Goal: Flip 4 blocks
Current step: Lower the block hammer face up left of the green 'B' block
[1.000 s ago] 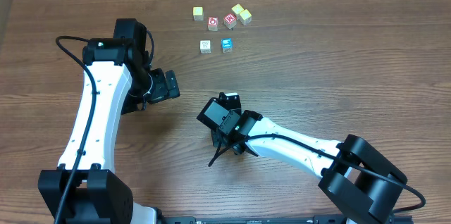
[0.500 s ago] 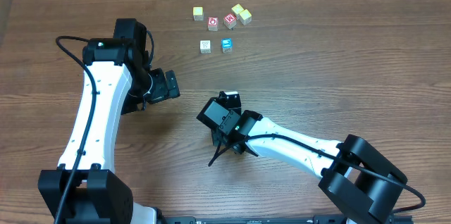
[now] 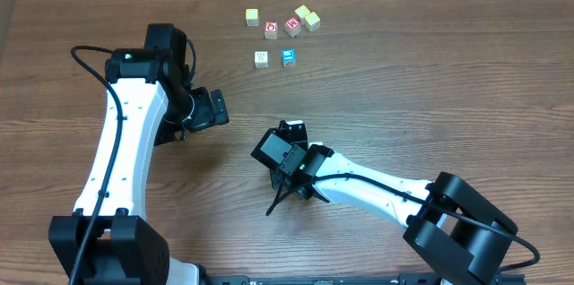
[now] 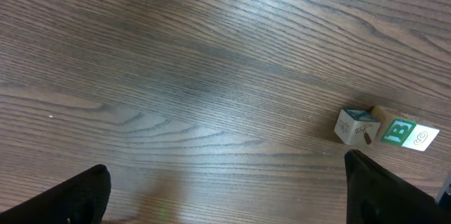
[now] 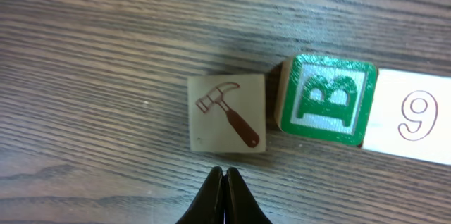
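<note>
Right gripper (image 5: 223, 194) clenched, empty, tips just beside hammer block (image 5: 229, 113); green B block (image 5: 328, 99) adjoining. Left gripper (image 4: 229, 192) released, empty.

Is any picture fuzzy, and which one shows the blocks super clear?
Left wrist view: the brown wooden table looks sharp, with a pale shine near the bottom. Right wrist view: the cream wooden cube with a hammer drawing and the green letter B cube look sharp.

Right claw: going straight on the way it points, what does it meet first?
Most likely the pale cream wooden cube with the brown hammer print, directly ahead of the shut right claw; its height above the cube is unclear.
</note>
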{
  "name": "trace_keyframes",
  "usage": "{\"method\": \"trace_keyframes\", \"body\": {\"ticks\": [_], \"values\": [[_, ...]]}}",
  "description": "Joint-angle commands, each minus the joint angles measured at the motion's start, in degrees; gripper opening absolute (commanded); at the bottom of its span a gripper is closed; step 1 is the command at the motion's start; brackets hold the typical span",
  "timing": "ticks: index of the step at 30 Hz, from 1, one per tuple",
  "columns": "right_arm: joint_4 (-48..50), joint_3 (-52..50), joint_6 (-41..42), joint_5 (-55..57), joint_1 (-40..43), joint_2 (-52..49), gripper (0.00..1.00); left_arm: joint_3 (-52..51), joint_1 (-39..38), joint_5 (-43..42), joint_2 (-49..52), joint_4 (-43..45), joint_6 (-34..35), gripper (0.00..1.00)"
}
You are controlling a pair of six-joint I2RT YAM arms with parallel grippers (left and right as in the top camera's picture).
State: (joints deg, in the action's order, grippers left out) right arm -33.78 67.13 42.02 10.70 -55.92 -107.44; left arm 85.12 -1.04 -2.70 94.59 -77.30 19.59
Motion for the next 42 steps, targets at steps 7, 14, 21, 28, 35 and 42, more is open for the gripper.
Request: {"method": "trace_keyframes", "body": {"ticks": [7, 14, 21, 28, 35, 42], "values": [[1.62, -0.35, 0.44, 2.34, -0.22, -0.07, 0.04, 1.18, -0.11, 0.61, -0.52, 0.02, 1.01, 1.00], [2.19, -0.35, 0.44, 2.36, -0.22, -0.07, 0.04, 1.18, -0.11, 0.61, -0.52, 0.02, 1.01, 1.00], [2.40, -0.35, 0.42, 2.82, -0.22, -0.07, 0.04, 1.18, -0.11, 0.61, -0.52, 0.02, 1.01, 1.00], [2.60, -0.26, 0.42, 2.78, -0.22, -0.04, 0.04, 1.18, -0.11, 0.61, -0.52, 0.02, 1.01, 1.00], [1.09, 2.89, -0.04, -0.70, -0.15, 0.20, 0.04, 1.18, -0.11, 0.61, -0.52, 0.02, 1.01, 1.00], [3.13, 5.05, -0.02, -7.43, -0.37, 0.37, 0.04, 1.18, -0.11, 0.61, -0.52, 0.02, 1.01, 1.00]]}}
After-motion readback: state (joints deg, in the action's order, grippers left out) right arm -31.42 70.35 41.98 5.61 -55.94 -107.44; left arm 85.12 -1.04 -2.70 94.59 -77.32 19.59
